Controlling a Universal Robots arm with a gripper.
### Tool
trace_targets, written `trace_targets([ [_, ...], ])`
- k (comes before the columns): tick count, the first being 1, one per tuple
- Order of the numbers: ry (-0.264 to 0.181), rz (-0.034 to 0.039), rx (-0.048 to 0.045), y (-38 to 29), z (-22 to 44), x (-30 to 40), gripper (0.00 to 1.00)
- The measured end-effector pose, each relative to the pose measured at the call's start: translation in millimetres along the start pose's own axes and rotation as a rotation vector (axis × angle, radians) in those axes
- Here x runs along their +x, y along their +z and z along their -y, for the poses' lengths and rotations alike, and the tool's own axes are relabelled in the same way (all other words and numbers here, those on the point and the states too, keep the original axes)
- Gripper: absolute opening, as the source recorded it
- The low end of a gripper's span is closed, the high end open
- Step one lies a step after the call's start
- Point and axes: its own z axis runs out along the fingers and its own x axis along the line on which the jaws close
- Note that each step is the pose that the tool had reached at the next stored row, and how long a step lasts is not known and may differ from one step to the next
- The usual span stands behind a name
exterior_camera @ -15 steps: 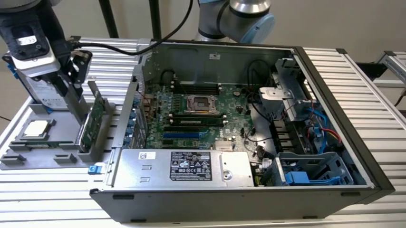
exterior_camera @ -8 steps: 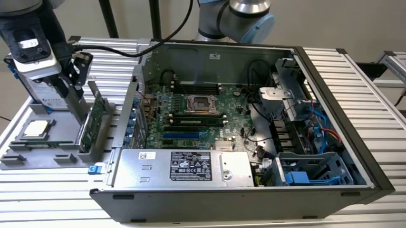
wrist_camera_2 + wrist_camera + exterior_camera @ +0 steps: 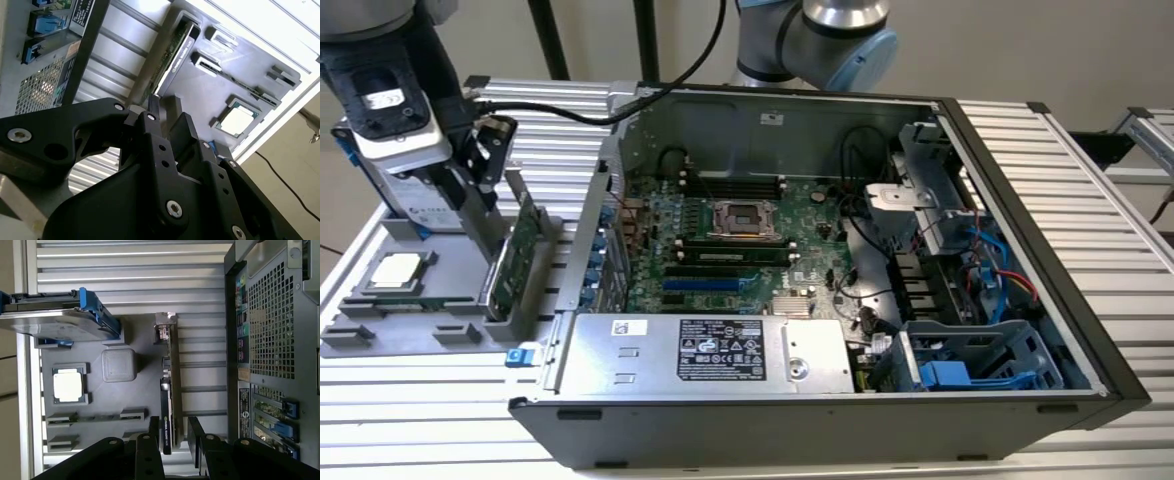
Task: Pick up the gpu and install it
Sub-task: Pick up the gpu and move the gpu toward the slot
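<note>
Presently, the gpu stands on edge in a slot of the grey holder tray on the table, just beside the open computer case, on the exterior view's left. The pincer is parted and straddles one end of the card; a narrow gap shows on one side.

In the first wrist view, the picture's edge cuts off the hard drive and the pincer body.
</note>
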Motion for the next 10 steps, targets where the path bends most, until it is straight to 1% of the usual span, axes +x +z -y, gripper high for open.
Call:
trace_targets([
  [10, 0.0, 0.0001, -0.0001, 6.2, 1.1, 0.1, 1.0],
])
